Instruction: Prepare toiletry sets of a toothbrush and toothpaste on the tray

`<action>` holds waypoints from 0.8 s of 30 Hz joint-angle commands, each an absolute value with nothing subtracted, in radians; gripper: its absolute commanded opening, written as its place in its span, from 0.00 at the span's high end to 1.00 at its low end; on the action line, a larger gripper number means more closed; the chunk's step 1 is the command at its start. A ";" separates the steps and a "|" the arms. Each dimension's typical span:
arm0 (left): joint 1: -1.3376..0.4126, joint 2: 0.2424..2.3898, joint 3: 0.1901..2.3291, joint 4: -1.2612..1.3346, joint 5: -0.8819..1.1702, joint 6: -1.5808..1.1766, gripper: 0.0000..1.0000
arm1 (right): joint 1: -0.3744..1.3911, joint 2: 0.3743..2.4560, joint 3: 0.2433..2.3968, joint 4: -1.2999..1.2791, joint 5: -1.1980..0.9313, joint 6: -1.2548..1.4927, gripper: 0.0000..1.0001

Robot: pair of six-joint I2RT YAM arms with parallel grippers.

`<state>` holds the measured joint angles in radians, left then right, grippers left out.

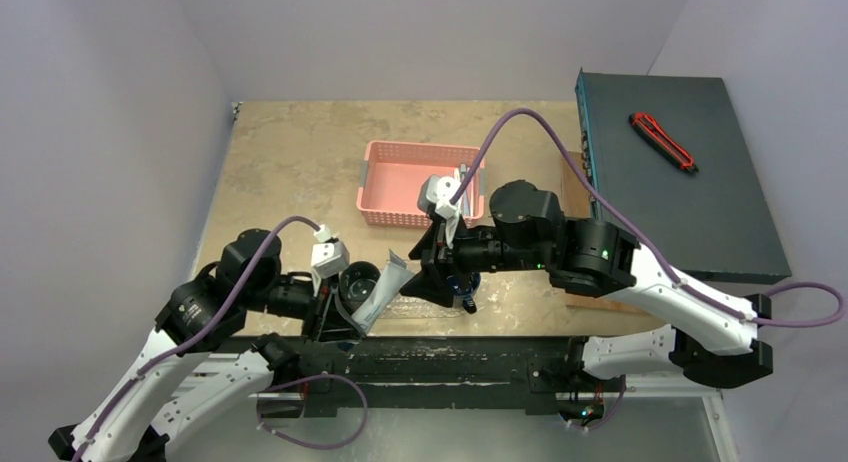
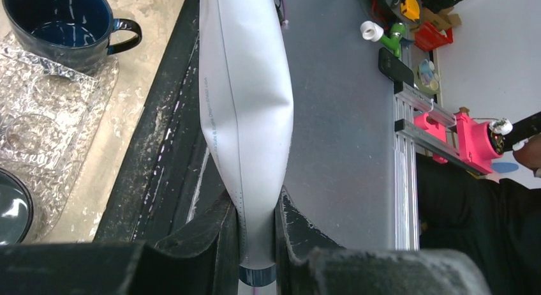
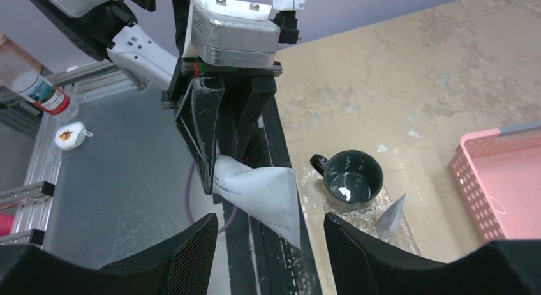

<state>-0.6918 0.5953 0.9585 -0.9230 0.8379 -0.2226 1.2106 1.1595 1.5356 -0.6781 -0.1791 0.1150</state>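
My left gripper [image 1: 345,317] is shut on the cap end of a silver-grey tube [image 1: 385,287]. It holds the tube over the black bar at the table's near edge, as the left wrist view [image 2: 245,116] also shows. The see-through embossed tray [image 2: 38,135] lies beside it and carries a dark blue mug [image 2: 60,23] and a second dark mug [image 2: 9,209]. My right gripper [image 3: 268,257] is open and empty, and faces the held tube [image 3: 261,193]. Another small silver tube [image 3: 390,213] lies on the tray [image 3: 363,221] beside a mug [image 3: 348,177]. I see no brush clearly.
A pink mesh basket [image 1: 415,182] stands mid-table behind the right arm, with pale items at its right end. A dark box [image 1: 670,182] at the right carries a red-black knife [image 1: 662,142]. A black rail [image 1: 430,357] runs along the near edge.
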 commanded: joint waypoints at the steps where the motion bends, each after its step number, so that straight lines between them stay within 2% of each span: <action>1: -0.714 0.581 0.978 -0.886 0.887 -0.191 1.00 | 1.209 1.199 1.573 -0.693 -0.278 0.081 0.36; 9: -0.743 0.563 0.976 -0.894 0.869 -0.186 1.00 | 1.209 1.241 1.571 -0.680 -0.413 0.081 0.38; 16: -0.753 0.562 0.973 -0.897 0.867 -0.186 1.00 | 1.209 1.268 1.563 -0.655 -0.496 0.087 0.49; 21: -0.757 0.560 0.972 -0.897 0.865 -0.186 1.00 | 1.209 1.283 1.560 -0.640 -0.518 0.096 0.53; 24: -0.758 0.560 0.972 -0.897 0.865 -0.185 1.00 | 1.208 1.292 1.551 -0.628 -0.536 0.103 0.62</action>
